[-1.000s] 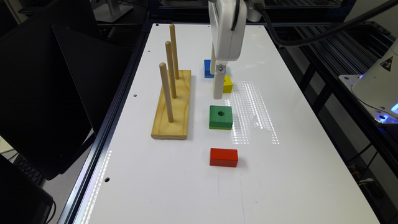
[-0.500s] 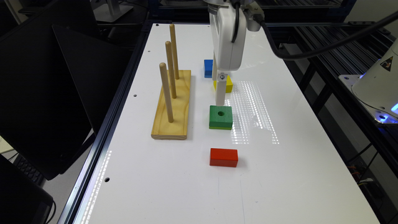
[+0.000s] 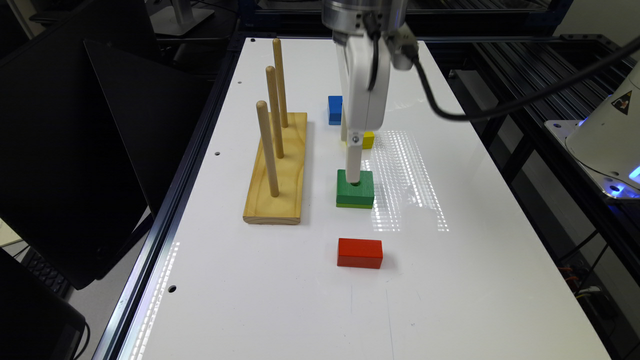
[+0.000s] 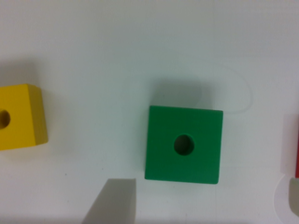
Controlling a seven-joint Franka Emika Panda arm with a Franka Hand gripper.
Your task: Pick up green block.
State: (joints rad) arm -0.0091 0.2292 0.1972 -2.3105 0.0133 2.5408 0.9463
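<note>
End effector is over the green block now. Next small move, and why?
Probably a short straight descent. In the wrist view the green block lies flat on the table, apart from the yellow block, with one finger at its side. In the exterior view the end effector hangs above the block's top, so the fingers likely need to drop around its sides before closing.

green block [image 3: 355, 189]: green, lighter green lower layer
yellow block [image 4: 18, 116]: yellow
red block [image 3: 360, 253]: red
table [image 3: 300, 280]: white
</note>
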